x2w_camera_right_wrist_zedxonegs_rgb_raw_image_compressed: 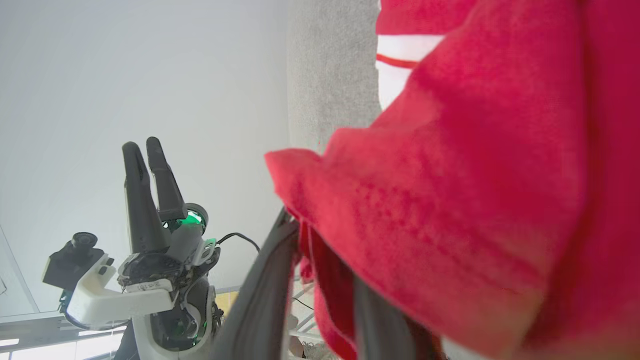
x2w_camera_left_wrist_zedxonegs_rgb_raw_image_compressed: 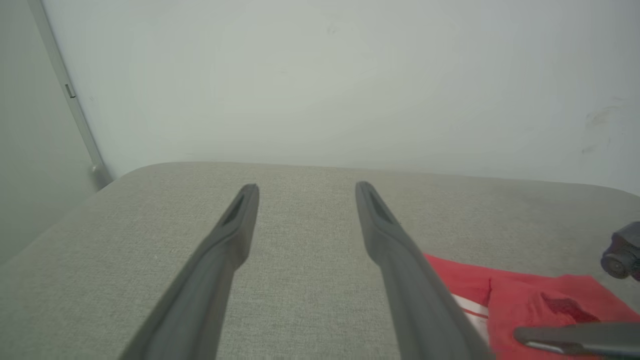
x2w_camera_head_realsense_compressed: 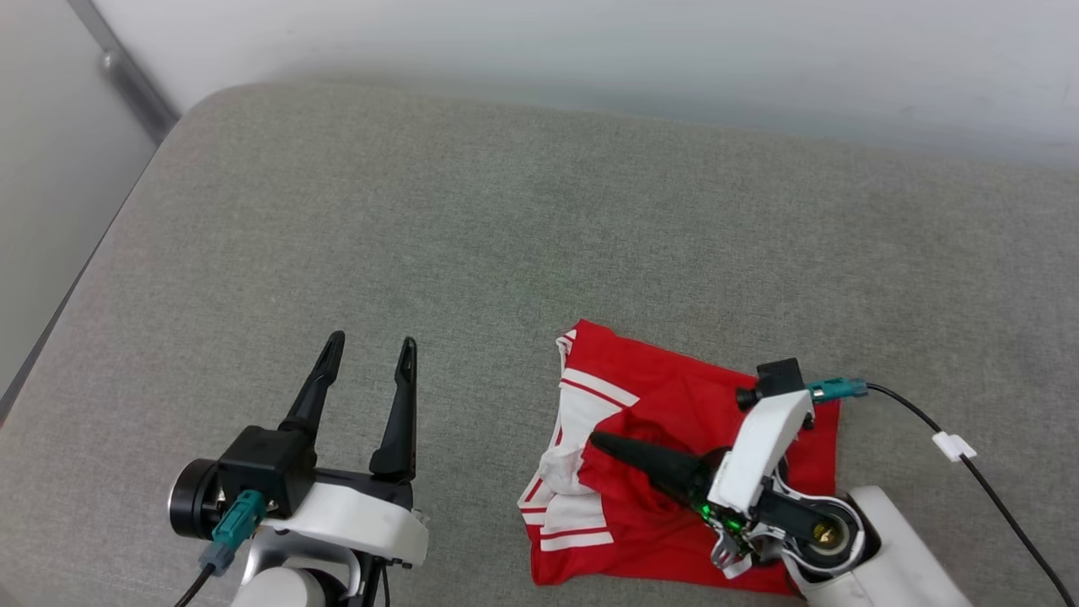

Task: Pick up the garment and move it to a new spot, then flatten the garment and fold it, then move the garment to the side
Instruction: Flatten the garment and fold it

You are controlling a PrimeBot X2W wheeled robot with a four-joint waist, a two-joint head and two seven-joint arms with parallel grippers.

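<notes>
Right tool [x2w_camera_head_realsense_compressed: 600,440]: low over the shirt [x2w_camera_head_realsense_compressed: 674,396], pointing toward the other arm. Red cloth lies between its fingers [x2w_camera_right_wrist_zedxonegs_rgb_raw_image_compressed: 260,300] and drapes over them. I cannot tell whether the cloth is pinched or just lying loose.
Likely reason: the shirt already looks folded, so this is probably the right tool letting go of a flap just folded over.
Left tool [x2w_camera_head_realsense_compressed: 373,341]: spread wide, holding nothing, above bare table [x2w_camera_head_realsense_compressed: 506,211] and well apart from the shirt; probably parked out of the way.
Shirt: at the near right of the table, a rough rectangle. It is soft, matte red knit with white striped sleeve layers along its left edge, and it is humped up around the right tool.
Table: grey woven cover, flat, with a rounded far corner.
Wall [x2w_camera_head_realsense_compressed: 590,51]: pale and smooth, behind the table.
</notes>
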